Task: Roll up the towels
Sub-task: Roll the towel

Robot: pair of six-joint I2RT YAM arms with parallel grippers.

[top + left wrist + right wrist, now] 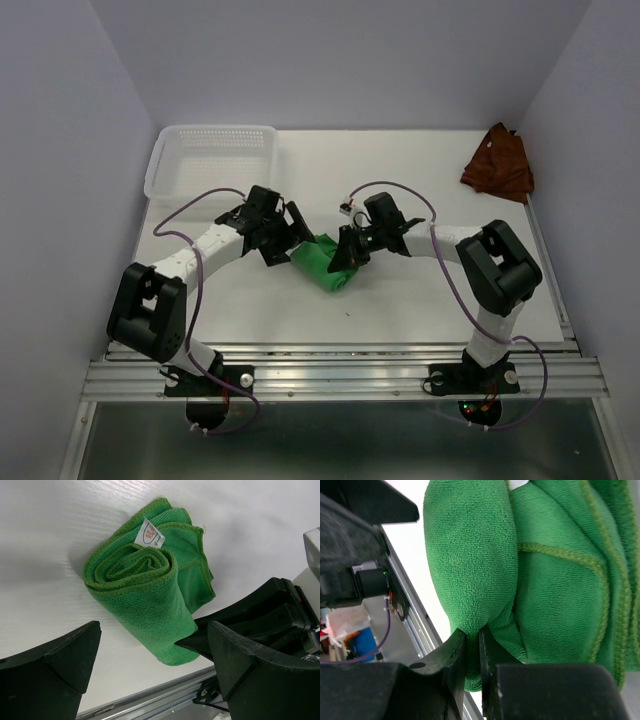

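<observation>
The green cloth towel [328, 264] mid-frame looks rolled, right jaws pinching it, left jaws wide open and empty. The crumpled rust-brown cloth towel [498, 163], upper right, is not rolled yet.

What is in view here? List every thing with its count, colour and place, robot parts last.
green towel: one, bright green, rolled, mid-table between the two tools
label: one, white, on the green towel's edge
brown towel: one, reddish-brown, crumpled, far right corner
basket: one, white, perforated, far left corner
table: one, white, under all of it
left tool: one, black, open, facing the green towel
right tool: one, black, shut on an end of the green towel
</observation>
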